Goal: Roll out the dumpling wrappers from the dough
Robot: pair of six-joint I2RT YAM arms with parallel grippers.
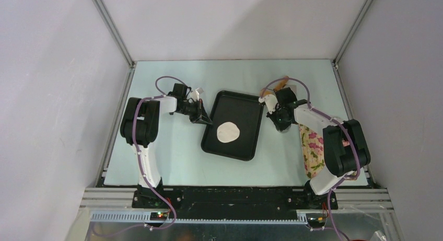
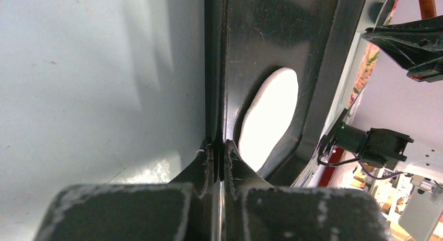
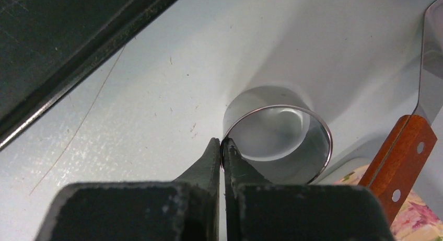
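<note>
The dough (image 1: 228, 132) is a flattened white round in the black tray (image 1: 245, 110); it also shows in the left wrist view (image 2: 269, 118). My left gripper (image 1: 205, 119) is shut on the tray's left rim (image 2: 219, 68), one finger outside and one inside the rim. My right gripper (image 1: 282, 121) is right of the tray, shut on the rim of a round steel ring cutter (image 3: 279, 139) that stands on the table.
A scraper with a wooden handle (image 3: 405, 152) and steel blade lies beside the cutter, partly on a floral cloth (image 1: 312, 147) at the right. A wooden rolling pin (image 1: 282, 83) shows behind the right gripper. Walls enclose the table on three sides.
</note>
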